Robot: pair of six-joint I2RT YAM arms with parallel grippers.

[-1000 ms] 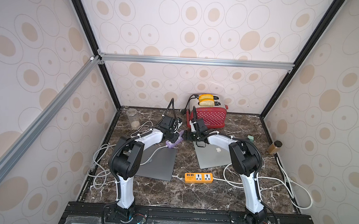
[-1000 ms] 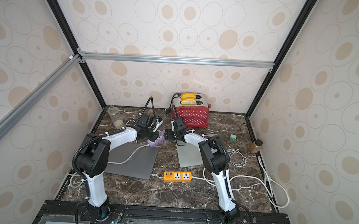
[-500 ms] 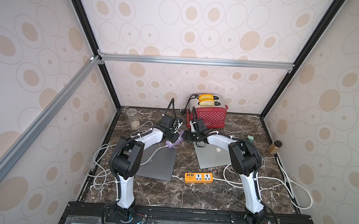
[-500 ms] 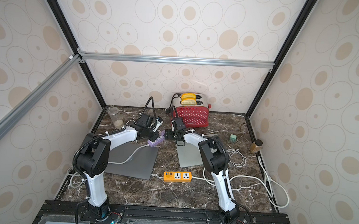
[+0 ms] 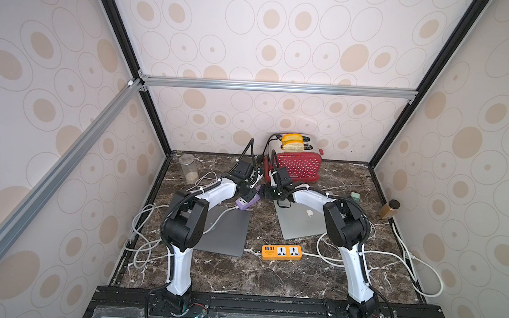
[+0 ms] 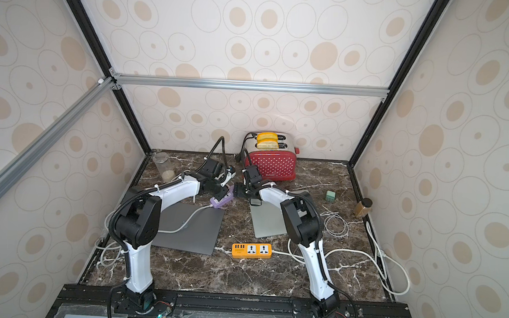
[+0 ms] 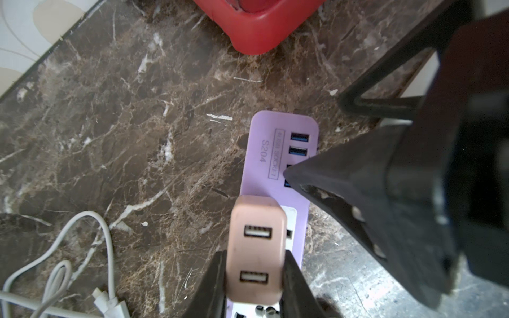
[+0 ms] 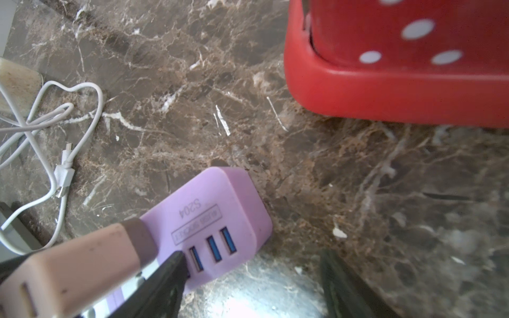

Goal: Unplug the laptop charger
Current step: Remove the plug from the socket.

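The toaster (image 5: 299,165) stands at the back of the table (image 5: 270,275). Just before it, leftward, lies the rear power strip (image 5: 246,202), the charger (image 7: 256,247) on it. Nearer the robot lie the left laptop (image 5: 227,233) and the right laptop (image 5: 297,226), apart; the front power strip (image 5: 281,252) lies before the gap between them.

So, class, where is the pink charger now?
In the left wrist view, the left hand grips the pink charger atop the purple power strip, near the red toaster.
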